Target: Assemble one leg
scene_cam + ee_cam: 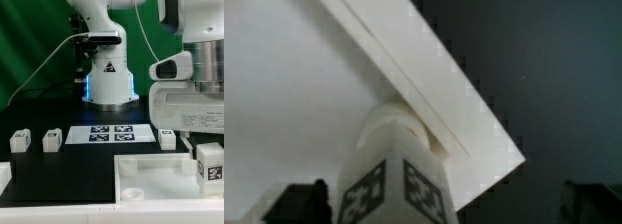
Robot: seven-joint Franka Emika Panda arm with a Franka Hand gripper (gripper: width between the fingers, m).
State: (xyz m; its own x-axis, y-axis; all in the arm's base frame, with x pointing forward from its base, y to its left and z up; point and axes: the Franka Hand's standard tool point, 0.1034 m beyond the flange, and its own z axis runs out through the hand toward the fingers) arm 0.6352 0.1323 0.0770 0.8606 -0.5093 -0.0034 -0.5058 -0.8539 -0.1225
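A white tabletop (150, 176), square and tray-like with raised rims, is seen at the near edge of the black table (60, 165) in the exterior view, towards that view's right. The gripper (208, 160) is held over the tabletop's corner on the exterior view's right, and a leg (209, 165), a small white block bearing a black-and-white square tag, is seen upright just below the white gripper body. In the wrist view the same leg (397, 175) is shown standing against the tabletop (295, 110) at its rim, with tags visible on two faces, and the two dark fingertips (299, 203) are seen well apart on either side of it, not touching it; the jaws are thus spread wide and the leg is released. Whether the leg is seated in a corner hole cannot be told. Three further legs are seen on the table: one (20, 141) and another (53, 139) near the exterior view's left, apart from each other, and a third (168, 139) just beyond the tabletop's far rim. The marker board (110, 133) is laid flat between these, in front of the robot base (108, 82), with several tags printed on it.
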